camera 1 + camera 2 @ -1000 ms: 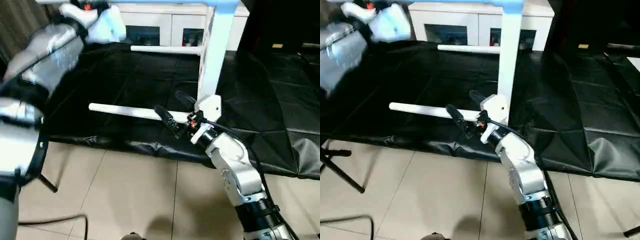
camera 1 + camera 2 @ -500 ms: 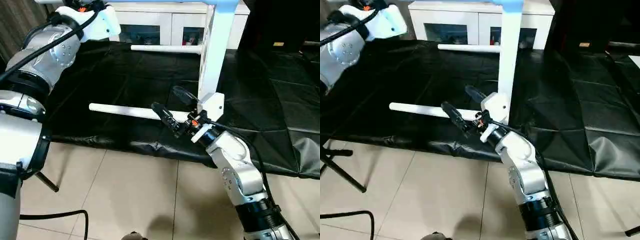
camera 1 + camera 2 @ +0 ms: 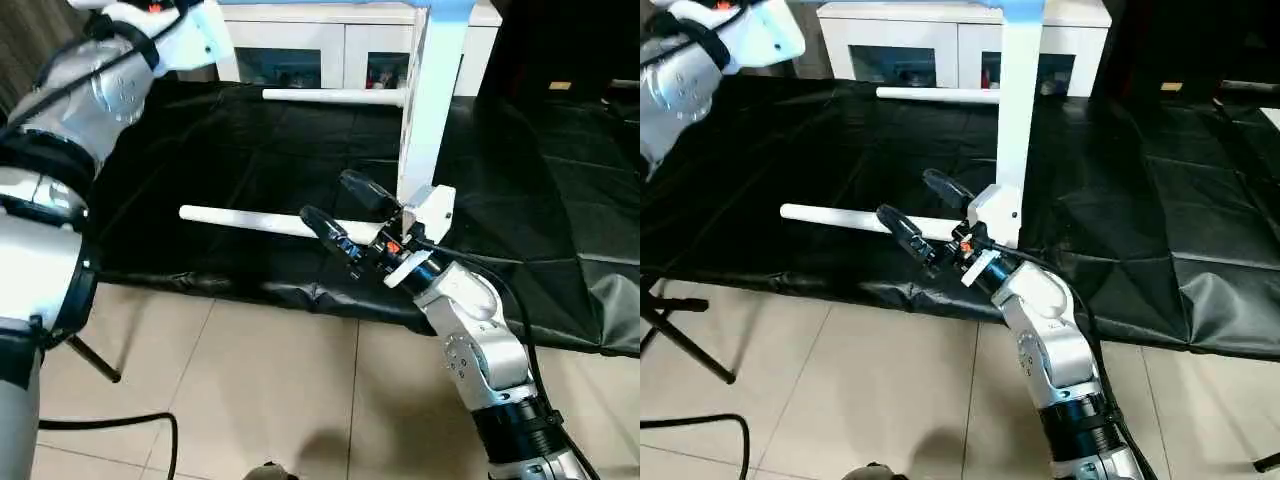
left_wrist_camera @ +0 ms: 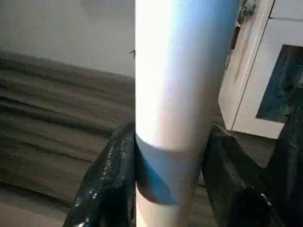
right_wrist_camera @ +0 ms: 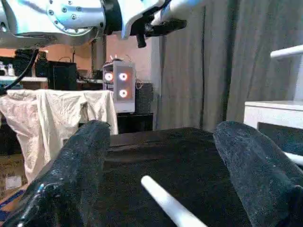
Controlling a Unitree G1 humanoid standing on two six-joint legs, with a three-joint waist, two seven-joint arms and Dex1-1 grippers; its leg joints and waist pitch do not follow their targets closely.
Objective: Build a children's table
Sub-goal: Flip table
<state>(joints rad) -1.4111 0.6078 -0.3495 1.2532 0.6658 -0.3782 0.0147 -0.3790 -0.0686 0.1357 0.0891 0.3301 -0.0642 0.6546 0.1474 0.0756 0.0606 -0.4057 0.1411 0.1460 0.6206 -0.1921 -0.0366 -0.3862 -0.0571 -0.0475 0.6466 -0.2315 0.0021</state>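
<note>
- The children's table stands partly built on a black sheet spread over a raised work table. Its white top stands upright on the sheet, seen edge-on, with 1 white leg at the upper edge of the head views.
- 2 more white legs stick out sideways from the upright top. The near leg runs crosswise close to the sheet's front edge. The far leg runs crosswise further back, its end meeting the upright top.
- The right pincer reaches in low from the robot's right, its 2 black fingers spread wide. They straddle the end of the near leg without closing on it, 1 finger in front and 1 behind. In the right wrist view that leg lies between the 2 spread fingers.
- The left arm is raised high at the robot's left, up at the uppermost white leg.
- In the left wrist view the left pincer has its 2 black fingers pressed against both sides of a thick white tube, pinching it.
- A white cabinet with dark glass doors stands behind the sheet.
- Pale floor tiles lie in front of the sheet.
</note>
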